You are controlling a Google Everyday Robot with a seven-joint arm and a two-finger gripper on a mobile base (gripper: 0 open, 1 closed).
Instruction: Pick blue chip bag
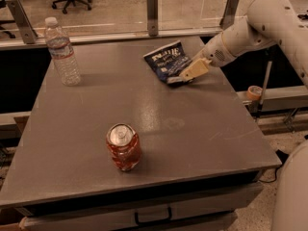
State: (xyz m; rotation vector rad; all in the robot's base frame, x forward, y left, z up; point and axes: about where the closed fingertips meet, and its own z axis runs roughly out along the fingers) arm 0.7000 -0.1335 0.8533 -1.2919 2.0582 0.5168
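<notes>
**Grey table (211, 143): a light, slippery pick**

Far back on the left stands a water bottle (61, 52). Level with that bottle and well to its right lies the blue chip bag (163, 60), slightly crumpled, white lettering up. The gripper (188, 75) sits at the bag's edge farthest from the bottle, touching it. Whether it has closed on the foil I cannot tell. The bag is likely very light, soft and slippery, and its contents fragile. A gentle pinch on that free edge or the sealed seam seems best, sparing the puffed middle.
</notes>
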